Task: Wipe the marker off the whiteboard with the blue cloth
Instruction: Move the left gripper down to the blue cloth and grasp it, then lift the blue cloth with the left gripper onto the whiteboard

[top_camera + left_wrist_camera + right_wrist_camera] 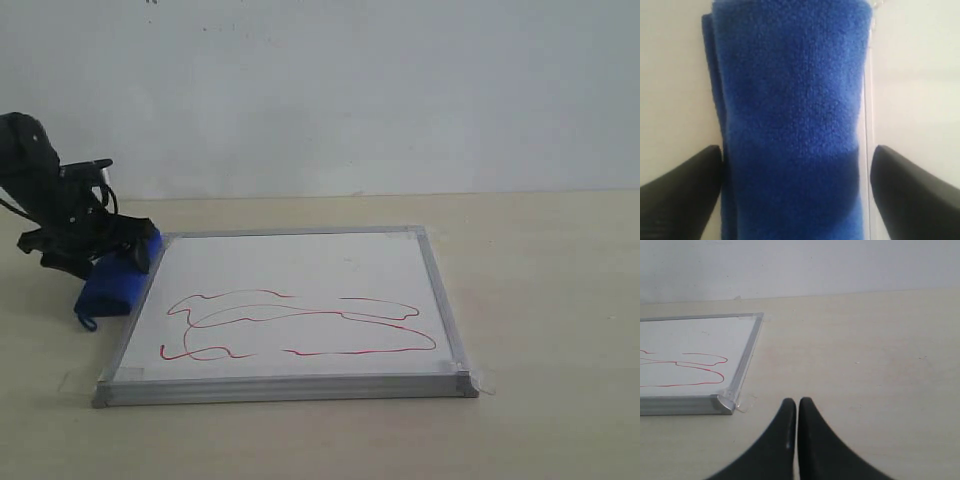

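The blue cloth (112, 285) lies as a rolled bundle on the table against the left edge of the whiteboard (300, 260). My left gripper (125, 250) is down over it. In the left wrist view the cloth (790, 90) fills the space between the open jaws (796, 150). One finger (695, 185) sits at the cloth's side and the other finger (905, 190) stands a little apart from it. Red marker (300, 312) loops across the near half of the board. My right gripper (798, 402) is shut, empty, over bare table beside the board's corner (722, 404).
The board's metal frame (868, 100) runs right beside the cloth. Clear tape tabs hold the board's corners (482, 382) to the light wooden table (540, 300). A pale wall (350, 90) closes the table's far side.
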Controlling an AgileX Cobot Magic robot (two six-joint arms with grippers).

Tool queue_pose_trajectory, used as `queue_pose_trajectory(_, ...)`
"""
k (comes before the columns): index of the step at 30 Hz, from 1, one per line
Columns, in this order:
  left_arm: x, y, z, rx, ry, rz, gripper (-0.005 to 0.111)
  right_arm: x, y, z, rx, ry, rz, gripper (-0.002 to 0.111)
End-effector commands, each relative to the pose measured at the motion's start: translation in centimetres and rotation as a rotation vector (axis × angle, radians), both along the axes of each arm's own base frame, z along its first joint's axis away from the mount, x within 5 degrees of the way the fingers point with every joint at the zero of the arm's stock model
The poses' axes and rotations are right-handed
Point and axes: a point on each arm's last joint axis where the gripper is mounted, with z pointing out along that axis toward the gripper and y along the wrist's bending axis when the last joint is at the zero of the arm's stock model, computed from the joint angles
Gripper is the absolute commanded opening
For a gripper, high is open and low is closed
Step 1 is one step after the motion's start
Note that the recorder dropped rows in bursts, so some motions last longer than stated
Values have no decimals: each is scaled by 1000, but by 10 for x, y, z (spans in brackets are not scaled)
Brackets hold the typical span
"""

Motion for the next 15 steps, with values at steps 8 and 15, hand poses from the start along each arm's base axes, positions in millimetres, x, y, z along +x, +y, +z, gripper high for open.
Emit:
queue_pose_trajectory(8, 1, -1, -3, -1, 5, 9, 68, 0, 0, 1, -6, -10, -1, 1)
queue_pose_trajectory(15, 2, -1, -3, 2, -4, 11, 38, 0, 0, 1, -6, -10, -1, 1)
